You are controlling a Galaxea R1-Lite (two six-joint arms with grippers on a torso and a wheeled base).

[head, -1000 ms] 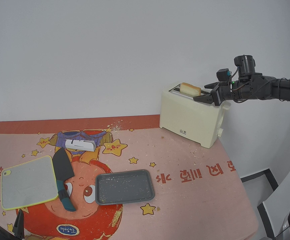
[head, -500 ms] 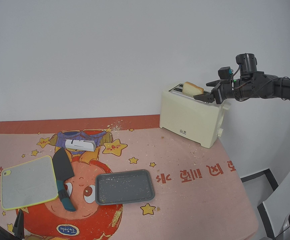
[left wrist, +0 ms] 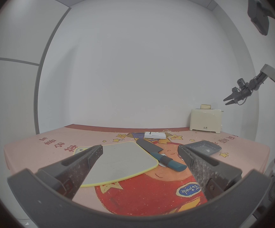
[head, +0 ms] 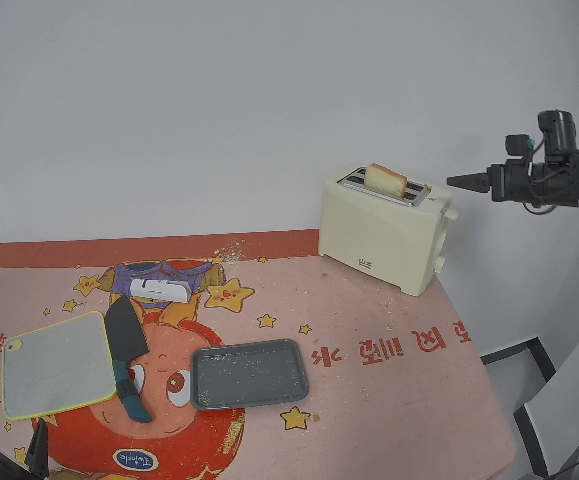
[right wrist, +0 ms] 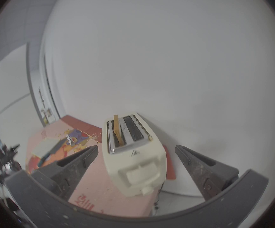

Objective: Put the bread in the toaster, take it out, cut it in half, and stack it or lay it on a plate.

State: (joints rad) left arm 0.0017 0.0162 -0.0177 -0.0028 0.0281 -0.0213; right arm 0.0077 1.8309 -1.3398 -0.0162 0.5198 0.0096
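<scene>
Here, bread (head: 385, 181) is being held upright in the toaster (head: 383, 241); right of it, the right gripper (head: 463, 182) is being held open, empty; the left gripper (head: 16, 415) likewise, near left.

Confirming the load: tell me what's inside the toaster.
A bread slice stands in one slot of the toaster, its top sticking out. Nothing rises from the other slot. The slice's lower part and both slot bottoms are hidden.
</scene>
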